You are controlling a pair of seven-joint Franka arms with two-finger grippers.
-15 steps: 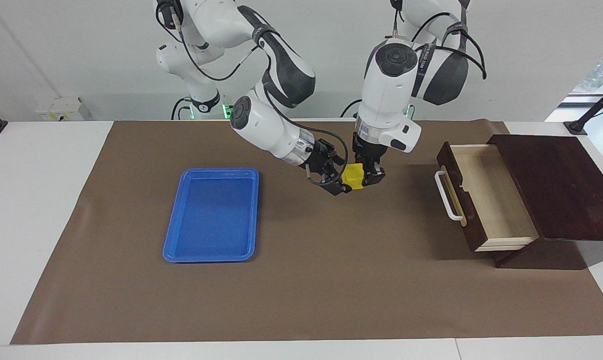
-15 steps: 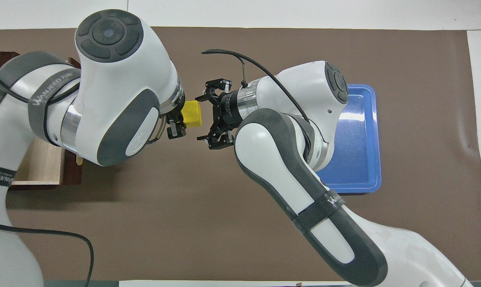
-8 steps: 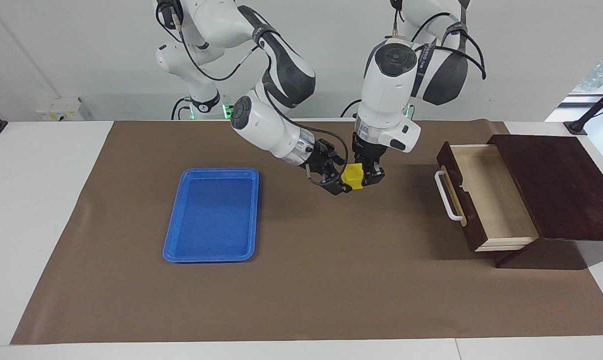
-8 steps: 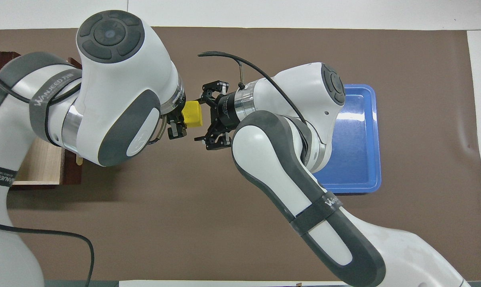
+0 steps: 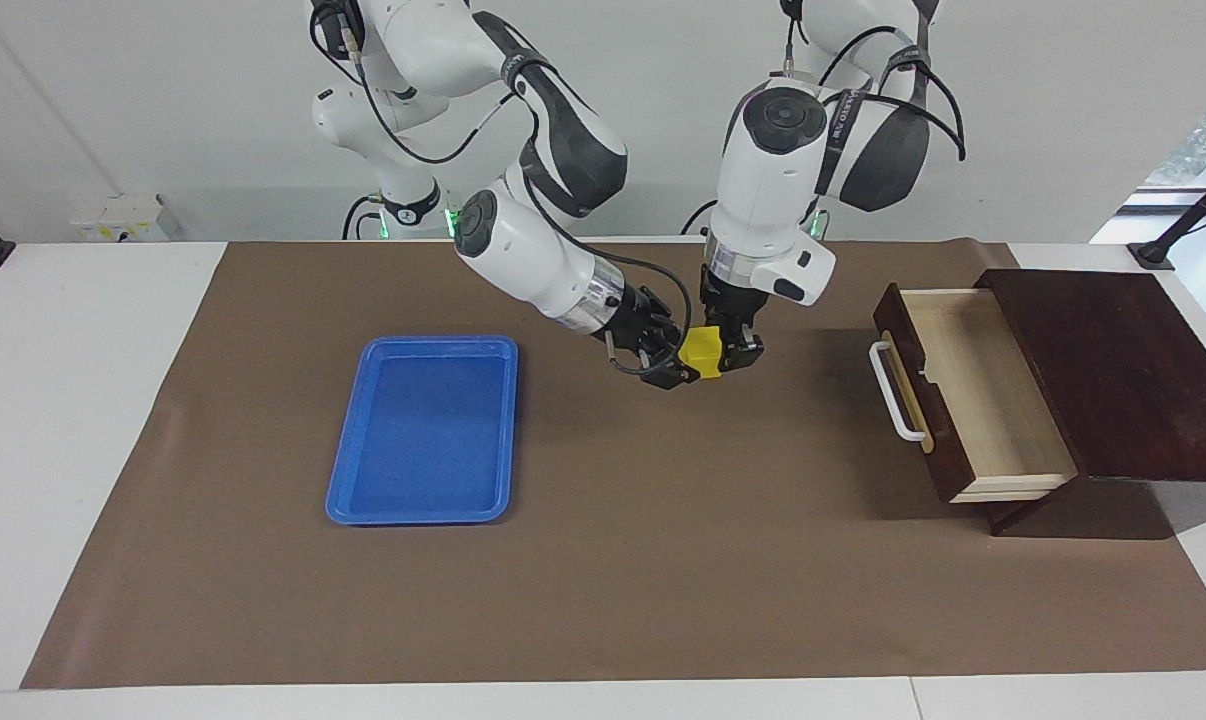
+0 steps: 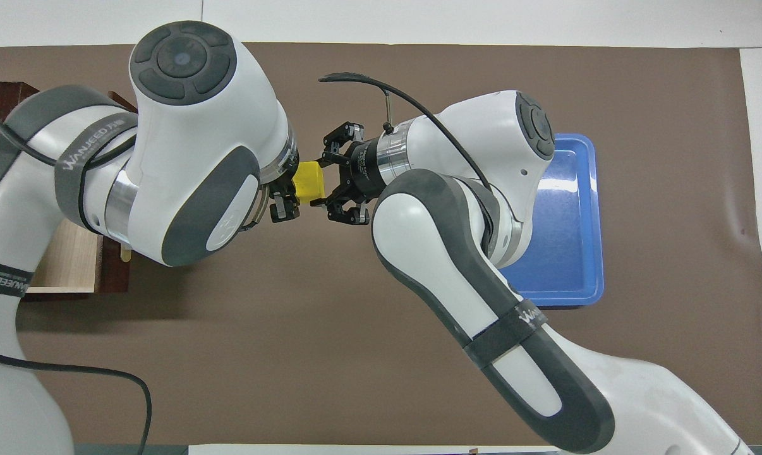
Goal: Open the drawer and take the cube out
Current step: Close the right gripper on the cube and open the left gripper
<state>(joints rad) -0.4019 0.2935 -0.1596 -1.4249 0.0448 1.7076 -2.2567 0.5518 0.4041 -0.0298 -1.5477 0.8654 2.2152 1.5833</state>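
Observation:
The yellow cube point(image 5: 704, 350) hangs in the air over the brown mat, between the blue tray and the drawer. My left gripper point(image 5: 729, 352) comes down from above and is shut on it. My right gripper point(image 5: 683, 362) reaches in sideways from the tray's end, its fingers closed in on two faces of the cube point(image 6: 309, 180). The drawer point(image 5: 973, 400) stands pulled out of the dark wooden box point(image 5: 1113, 370). Its pale interior holds nothing, and its white handle point(image 5: 893, 395) faces the middle of the table. In the overhead view the left gripper point(image 6: 289, 193) and the right gripper point(image 6: 321, 181) meet at the cube.
A flat blue tray point(image 5: 423, 430) with nothing in it lies on the mat toward the right arm's end of the table, partly under the right arm in the overhead view point(image 6: 570, 253). The brown mat point(image 5: 613, 560) covers most of the table.
The right gripper's fingers have narrowed onto the cube, from a wide-open stance. Both hands and the cube have shifted slightly toward the right arm's end of the table.

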